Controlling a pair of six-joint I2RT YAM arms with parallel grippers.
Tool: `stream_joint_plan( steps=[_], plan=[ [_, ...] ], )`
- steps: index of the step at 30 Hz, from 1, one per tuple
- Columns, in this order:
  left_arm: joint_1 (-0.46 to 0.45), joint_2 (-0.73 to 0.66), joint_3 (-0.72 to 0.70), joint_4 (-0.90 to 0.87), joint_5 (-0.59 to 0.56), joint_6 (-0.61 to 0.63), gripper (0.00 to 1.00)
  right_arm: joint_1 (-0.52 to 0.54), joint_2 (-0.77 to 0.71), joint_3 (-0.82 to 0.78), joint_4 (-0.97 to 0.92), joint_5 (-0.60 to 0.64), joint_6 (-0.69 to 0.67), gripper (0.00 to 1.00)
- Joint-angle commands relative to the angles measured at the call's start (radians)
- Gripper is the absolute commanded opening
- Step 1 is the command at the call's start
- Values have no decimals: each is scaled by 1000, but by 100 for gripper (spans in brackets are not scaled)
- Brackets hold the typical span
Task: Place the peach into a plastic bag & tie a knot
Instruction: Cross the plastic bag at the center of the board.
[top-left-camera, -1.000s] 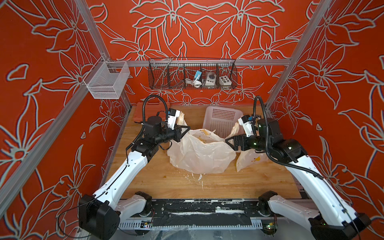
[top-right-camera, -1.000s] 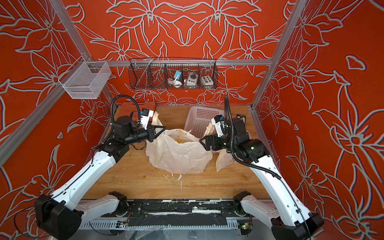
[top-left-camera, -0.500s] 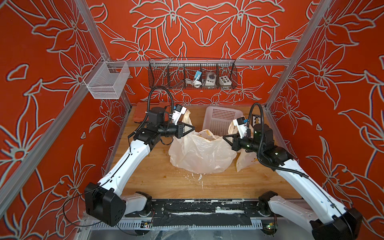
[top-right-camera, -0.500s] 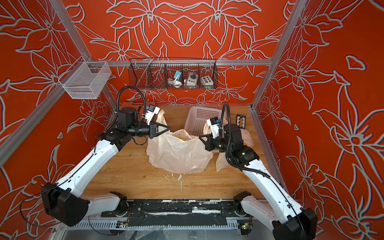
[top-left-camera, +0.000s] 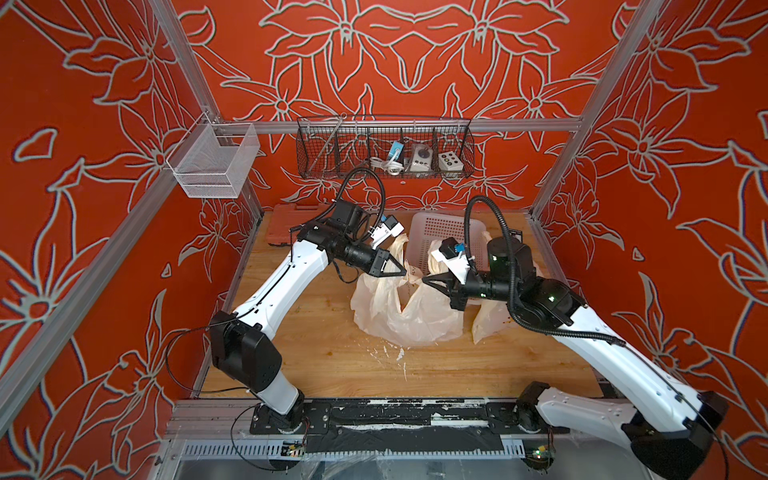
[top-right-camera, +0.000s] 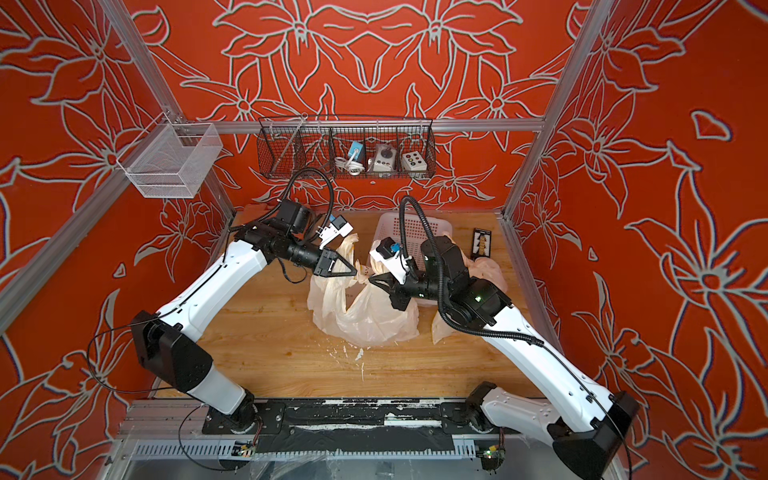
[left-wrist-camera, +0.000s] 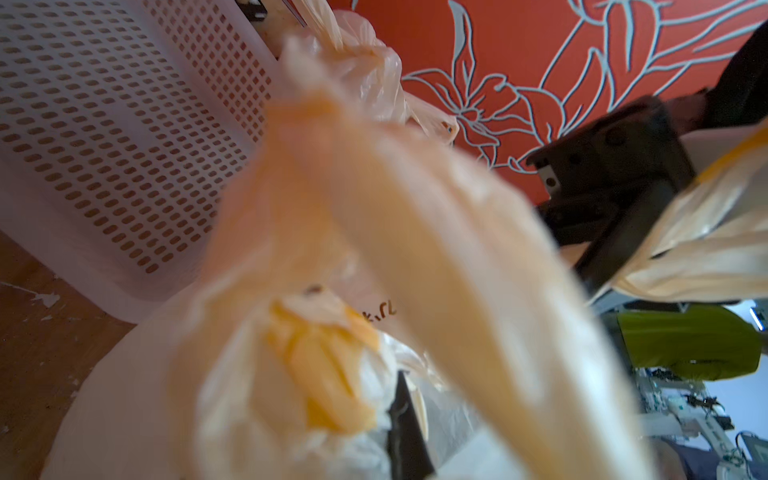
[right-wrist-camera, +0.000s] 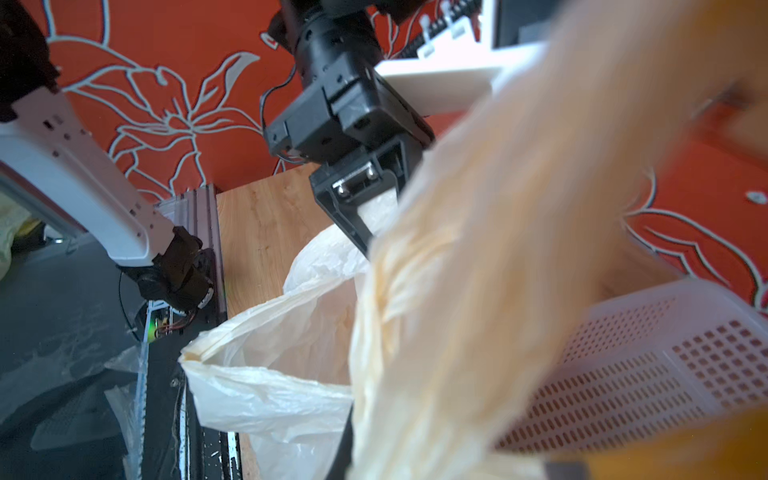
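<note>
Here both claws are pinched shut on the plastic bag (top-left-camera: 407, 316), which sits on the counter (top-left-camera: 332, 353) just in front of the white basket (top-left-camera: 440, 228). The left claw (top-left-camera: 402, 273) grips one gathered handle and the right claw (top-left-camera: 424, 281) the other. Their tips are almost touching above the bag's mouth, as both top views show. The right wrist view shows film caught between the left claw's closed jaws. The peach (left-wrist-camera: 324, 374) appears to be the orange-yellow mass low inside the bag, though it is blurred through the film and I cannot be sure. I judge the fruit is bagged and the knot is not yet formed, with the handles brought together but not visibly crossed. The chief risk is collision, because the tips are so close that a small error while passing one handle around the other could knock them together. Each grip is only a narrow pinch on slick, bunched film, so a sideways tug could pull a handle free or tear it. The mouth gapes between the handles, so a hard upward pull could tip the bag and roll the peach out. The loose handle tails near the basket and the second bag (top-left-camera: 490, 324) could also snag.
</note>
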Motion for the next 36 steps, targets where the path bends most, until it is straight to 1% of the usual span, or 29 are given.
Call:
stream_joint_plan(
  steps=[1, 2, 4, 7, 12, 15, 18, 22, 28, 34, 36],
  plan=[
    [-21, 8, 37, -177, 54, 195, 3, 36, 88, 101, -163, -51, -191, 0],
    [-26, 15, 47, -200, 59, 223, 4, 45, 122, 133, -219, -58, -221, 0],
    [-29, 19, 47, -217, 65, 252, 11, 68, 169, 175, -284, -52, -261, 0],
    [-29, 10, 28, -198, 80, 253, 16, 85, 205, 202, -297, -99, -260, 0],
    [-29, -3, 7, -196, 103, 271, 22, 98, 264, 250, -325, -82, -280, 0],
    [-28, -42, -41, -177, 110, 294, 29, 101, 282, 260, -330, -95, -272, 0],
    [-24, -97, -116, -118, 94, 284, 37, 99, 288, 265, -328, -113, -266, 0],
    [2, -151, -180, -79, 102, 290, 43, 97, 315, 289, -341, -142, -266, 0],
    [5, -199, -212, -65, 143, 343, 51, 98, 366, 327, -361, -172, -260, 0],
    [-7, -240, -255, -12, 165, 330, 60, 98, 395, 357, -367, -166, -246, 0],
    [-7, -243, -262, 44, 150, 280, 62, 105, 402, 362, -378, -168, -252, 0]
  ],
)
